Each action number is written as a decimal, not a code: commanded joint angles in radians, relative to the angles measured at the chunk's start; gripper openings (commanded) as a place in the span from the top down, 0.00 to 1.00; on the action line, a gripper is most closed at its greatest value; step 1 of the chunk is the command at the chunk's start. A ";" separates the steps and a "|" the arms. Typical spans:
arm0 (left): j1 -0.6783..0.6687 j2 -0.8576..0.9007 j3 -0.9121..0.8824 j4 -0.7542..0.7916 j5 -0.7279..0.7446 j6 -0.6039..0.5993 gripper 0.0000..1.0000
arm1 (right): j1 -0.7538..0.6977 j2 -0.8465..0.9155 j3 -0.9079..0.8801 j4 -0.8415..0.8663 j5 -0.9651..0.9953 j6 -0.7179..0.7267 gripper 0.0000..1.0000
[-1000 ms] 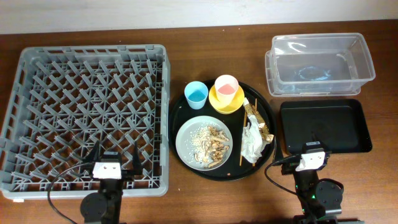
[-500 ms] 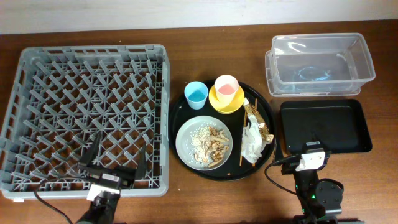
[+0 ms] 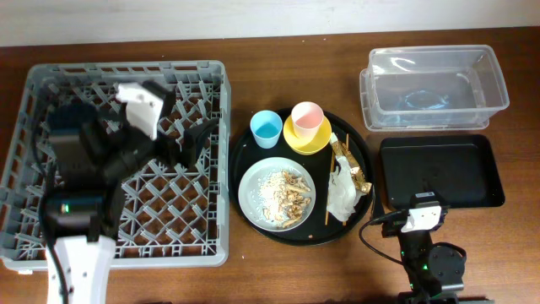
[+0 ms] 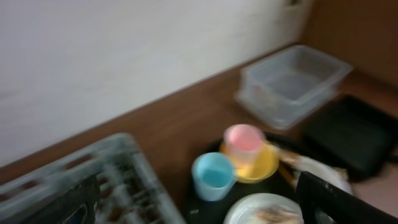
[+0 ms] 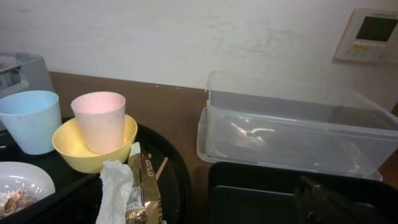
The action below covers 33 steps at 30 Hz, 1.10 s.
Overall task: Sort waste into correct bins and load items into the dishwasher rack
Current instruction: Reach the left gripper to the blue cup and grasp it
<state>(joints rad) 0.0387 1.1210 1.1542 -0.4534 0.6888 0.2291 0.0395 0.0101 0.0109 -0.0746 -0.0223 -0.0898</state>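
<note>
Left of the round black tray (image 3: 308, 232) lies the one dishwasher rack (image 3: 194, 211), with no dish in it. The left gripper (image 3: 187, 143) hangs above the rack's far half, jaws spread wide and holding nothing. It faces the tray, which suggests a reach for the first item.

On the tray everything is gathered like a finished meal. At its upper left stands one light-blue cup (image 3: 266, 128). Just right of that, one pink cup (image 3: 307, 116) is nested in one yellow bowl (image 3: 291, 139), so the two will likely have to be parted. In the tray's lower middle, one grey plate (image 3: 251, 196) carries the food scraps (image 3: 291, 192), which should be tipped out before racking. On the tray's right side lie one pair of chopsticks (image 3: 332, 181), one gold-brown wrapper (image 3: 350, 165) and one white napkin (image 3: 342, 196), touching one another.

Right of the tray sit two bins: one clear tub (image 3: 498, 84) above, and one shallow black tray bin (image 3: 434, 173) below. No waste shows in either.

The right gripper (image 3: 422, 203) hangs low, at the black bin's near edge; its jaws are spread wide.
</note>
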 commanded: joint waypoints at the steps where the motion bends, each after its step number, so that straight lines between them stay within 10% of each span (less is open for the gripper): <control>1: -0.003 0.101 0.042 0.019 0.206 0.027 0.00 | 0.006 -0.006 -0.005 -0.005 0.009 -0.004 0.01; 6: -0.024 0.179 0.116 -0.036 0.006 -0.060 0.01 | 0.006 -0.006 -0.005 -0.005 0.009 -0.004 0.01; 13: -0.224 0.456 0.603 -0.570 -0.457 0.013 0.01 | 0.006 -0.006 -0.005 -0.005 0.009 -0.004 0.01; 25: -0.417 0.615 0.708 -0.558 -0.229 0.011 0.01 | 0.006 -0.006 -0.005 -0.005 0.009 -0.004 0.01; 33: -0.495 0.737 0.707 -0.539 -0.470 0.011 0.01 | 0.006 -0.006 -0.005 -0.005 0.009 -0.004 0.01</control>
<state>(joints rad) -0.4313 1.7767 1.8450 -1.0008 0.3416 0.2249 0.0395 0.0101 0.0109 -0.0750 -0.0223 -0.0898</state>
